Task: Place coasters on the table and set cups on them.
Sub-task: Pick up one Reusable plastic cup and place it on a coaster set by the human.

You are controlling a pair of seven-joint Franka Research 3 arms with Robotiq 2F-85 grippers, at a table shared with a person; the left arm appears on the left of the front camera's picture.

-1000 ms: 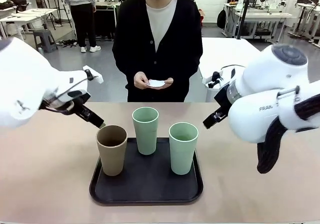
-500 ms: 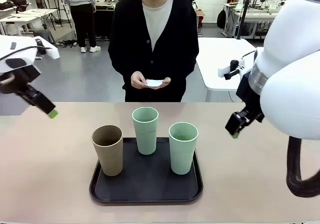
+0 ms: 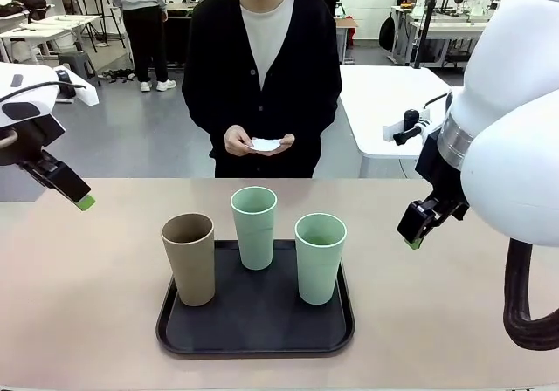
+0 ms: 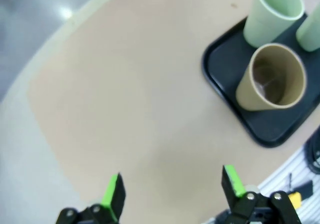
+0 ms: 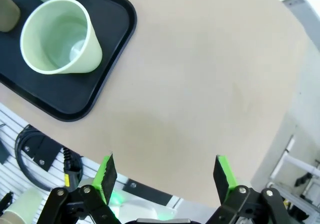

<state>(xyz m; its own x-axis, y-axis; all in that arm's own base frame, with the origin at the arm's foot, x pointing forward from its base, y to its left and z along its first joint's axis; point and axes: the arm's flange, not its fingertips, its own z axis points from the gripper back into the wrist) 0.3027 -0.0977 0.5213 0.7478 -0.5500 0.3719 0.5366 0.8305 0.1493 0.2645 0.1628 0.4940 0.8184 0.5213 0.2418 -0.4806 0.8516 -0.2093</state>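
- Front view: the black tray (image 3: 253, 334) lies at 6 o'clock on the beige table (image 3: 87, 304). It carries the tan-brown cup (image 3: 189, 258) at its 9 o'clock, the rear mint-green cup (image 3: 254, 227) at 12 o'clock and the right mint-green cup (image 3: 320, 257) at 3 o'clock. All three stand upright, and grouped this way they are judged to be awaiting their places.
- The white coasters (image 3: 265, 144) rest flat in the person's hands (image 3: 238, 140) beyond the table's 12 o'clock edge, probably ready to be laid down. Their number cannot be counted, and none lies on the table yet.
- Left wrist view: the left gripper (image 4: 172, 184) has its fingers spread wide and holds nothing. It hovers over bare tabletop toward 9 o'clock of the tray.
- Right wrist view: the right gripper (image 5: 165, 171), likewise spread and empty, hangs toward 3 o'clock. Both grippers are well apart from the cups, which seems to leave the middle free for the person's reach.
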